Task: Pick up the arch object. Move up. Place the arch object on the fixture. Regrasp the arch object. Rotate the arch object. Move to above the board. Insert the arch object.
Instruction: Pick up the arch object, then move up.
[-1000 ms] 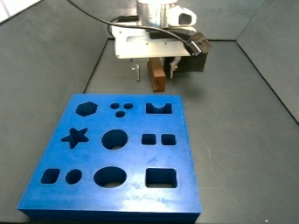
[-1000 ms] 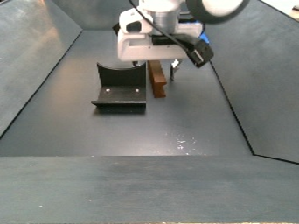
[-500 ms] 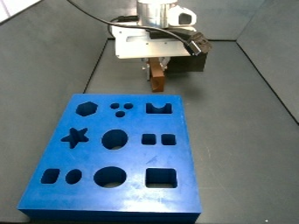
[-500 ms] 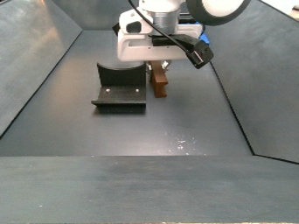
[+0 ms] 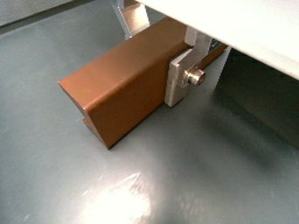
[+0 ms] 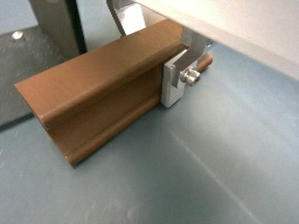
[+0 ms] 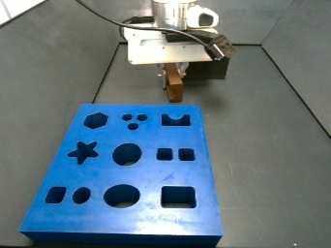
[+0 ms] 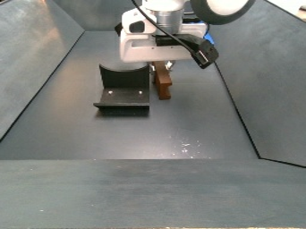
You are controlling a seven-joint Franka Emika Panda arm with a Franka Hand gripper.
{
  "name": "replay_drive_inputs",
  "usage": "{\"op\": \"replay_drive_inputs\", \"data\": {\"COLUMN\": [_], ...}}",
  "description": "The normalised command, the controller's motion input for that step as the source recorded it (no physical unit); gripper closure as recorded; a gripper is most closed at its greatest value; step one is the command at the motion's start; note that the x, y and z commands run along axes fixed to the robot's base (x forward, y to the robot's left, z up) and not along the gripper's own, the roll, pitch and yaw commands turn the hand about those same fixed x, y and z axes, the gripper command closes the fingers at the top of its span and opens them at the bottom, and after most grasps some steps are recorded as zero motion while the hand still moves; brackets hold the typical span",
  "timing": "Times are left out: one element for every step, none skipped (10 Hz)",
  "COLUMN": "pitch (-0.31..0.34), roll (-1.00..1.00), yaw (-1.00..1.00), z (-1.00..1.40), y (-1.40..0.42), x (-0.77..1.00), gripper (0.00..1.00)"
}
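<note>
My gripper [image 7: 172, 76] is shut on the arch object [image 7: 172, 87], a long orange-brown block, and holds it lying lengthwise on the floor. In the side view with the fixture [image 8: 122, 90], the gripper [image 8: 162, 75] and arch object [image 8: 162, 84] are close beside that dark L-shaped bracket, to its right. Both wrist views show the arch object [image 5: 126, 86] [image 6: 100, 94] clamped between the silver fingers [image 5: 181, 74] [image 6: 176, 77]. The blue board [image 7: 130, 199] with cut-out holes lies nearer the camera than the gripper, apart from it.
Dark grey walls enclose the floor [image 8: 180, 134] on the sides and back. Part of the fixture [image 6: 52, 31] shows close to the arch object in a wrist view. The board's arch-shaped hole [image 7: 177, 118] is at its far right corner.
The gripper has closed on the arch object since a second ago. Nothing has visibly moved in the last half second.
</note>
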Motion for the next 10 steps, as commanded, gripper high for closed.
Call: {"op": "replay_drive_inputs", "data": {"pitch": [0.000,0.000,0.000,0.000,0.000,0.000,0.013,0.035,0.040,0.046], "roll": [0.00,0.00,0.00,0.00,0.00,0.00,0.00,-0.01,-0.02,-0.03], "yaw": [0.00,0.00,0.00,0.00,0.00,0.00,-0.04,-0.04,-0.02,-0.01], "z": [0.00,0.00,0.00,0.00,0.00,0.83,0.81,0.72,0.60,0.46], "y": [0.00,0.00,0.00,0.00,0.00,0.00,-0.02,-0.03,-0.01,-0.01], "x": [0.00,0.00,0.00,0.00,0.00,0.00,-0.01,-0.04,-0.03,-0.02], "gripper": [1.00,1.00,1.00,1.00,1.00,1.00,1.00,1.00,1.00,1.00]}}
